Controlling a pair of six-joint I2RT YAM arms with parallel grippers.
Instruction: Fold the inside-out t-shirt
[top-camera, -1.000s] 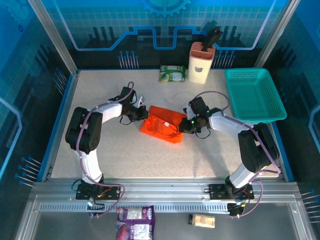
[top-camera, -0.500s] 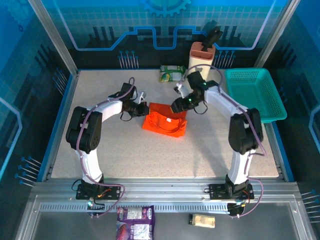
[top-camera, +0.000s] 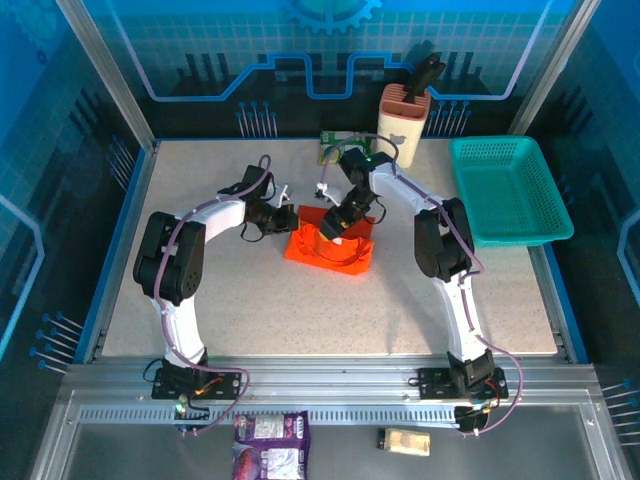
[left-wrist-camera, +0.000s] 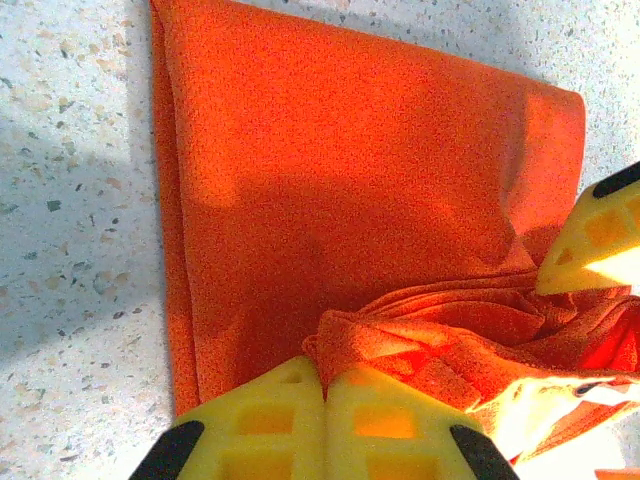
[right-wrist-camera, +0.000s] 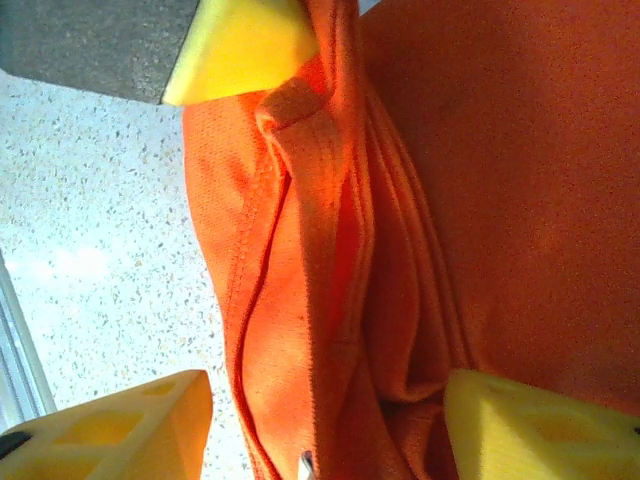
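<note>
The t-shirt (top-camera: 335, 250) is soft and floppy; grab its hem. The left tool (left-wrist-camera: 322, 388) seems to pinch it. The right tool (right-wrist-camera: 325, 420) is wide.

Far edge of the table (top-camera: 250, 310) for you: a green packet (top-camera: 335, 145), then a cream holder (top-camera: 402, 130) with a black handle (top-camera: 424, 75) poking up — teal basket (top-camera: 512, 238) at the right edge. Below the near edge, a purple pouch (top-camera: 271, 445) and a tan packet (top-camera: 405, 441).
</note>
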